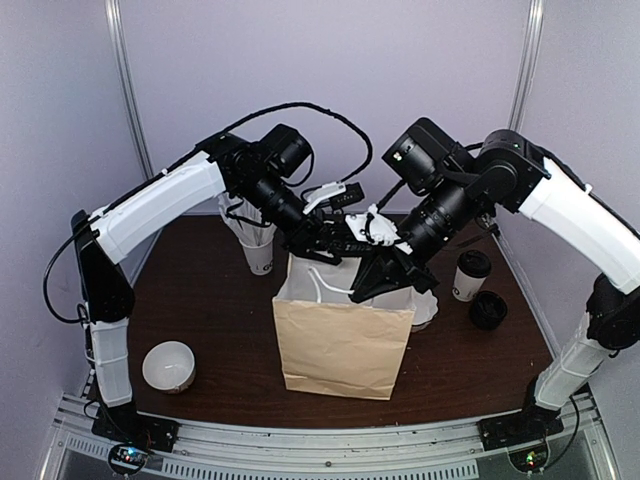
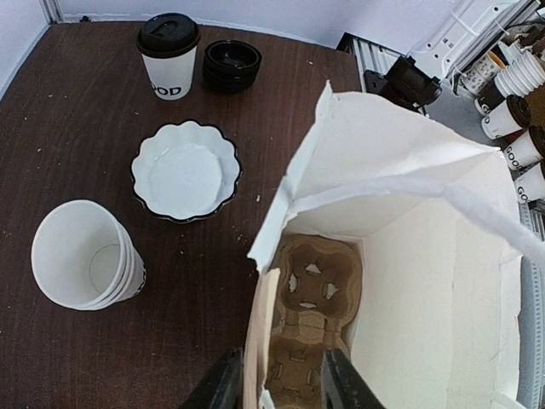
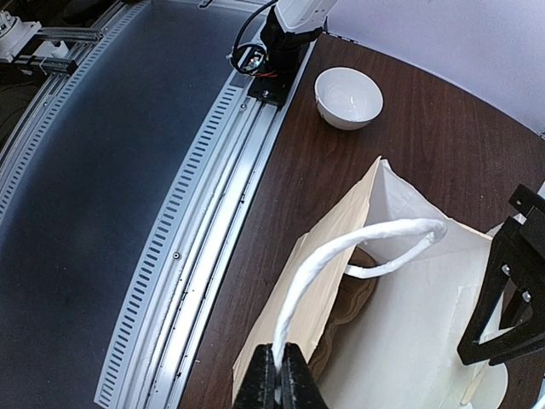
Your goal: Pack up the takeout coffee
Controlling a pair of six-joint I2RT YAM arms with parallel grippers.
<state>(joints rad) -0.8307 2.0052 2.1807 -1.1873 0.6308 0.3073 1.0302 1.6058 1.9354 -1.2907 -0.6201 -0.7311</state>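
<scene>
Takeout coffee (image 1: 470, 275) is not yet packed: it stands on the table (image 1: 200, 300) outside the brown paper bag (image 1: 345, 345), so lifting it in is left to do. From the left, the left claw (image 2: 283, 368) hangs with fingers spread, astride one wall of the bag, a cardboard cup carrier (image 2: 308, 315) lying inside below it; the right claw (image 3: 277, 365) is clenched on the bag's white handle (image 3: 341, 246). The cup sits to the right of the right claw, apart from it, upright, long axis vertical, black lid pointing up.
</scene>
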